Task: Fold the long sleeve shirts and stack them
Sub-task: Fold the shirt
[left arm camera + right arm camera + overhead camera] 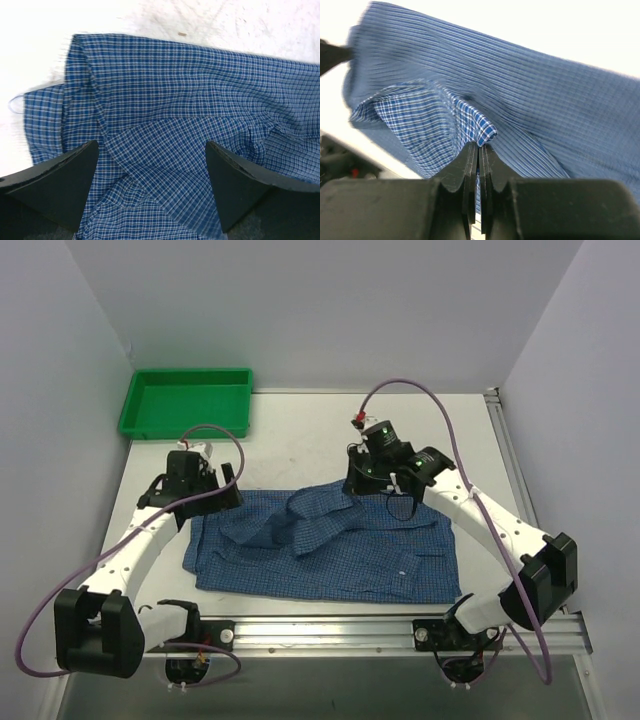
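With the blue checked shirt (330, 550) rumpled on the tabletop (300, 430) just arm-side of the green tray (150, 405), the right tool (479, 150), clamped on a cloth fold, should probably draw it across high and fast while the left tool (151, 145), spread apart over the cloth, hovers clear of it.

A lab bench: plain white walls (320, 300), aluminium mounting rail (330, 631).

Your top view is evenly lit, shadows soft. Your left wrist view overexposes the table (30, 40) to white glare. Your right wrist view shows the shirt (530, 100) blurred in streaks, background blown out.
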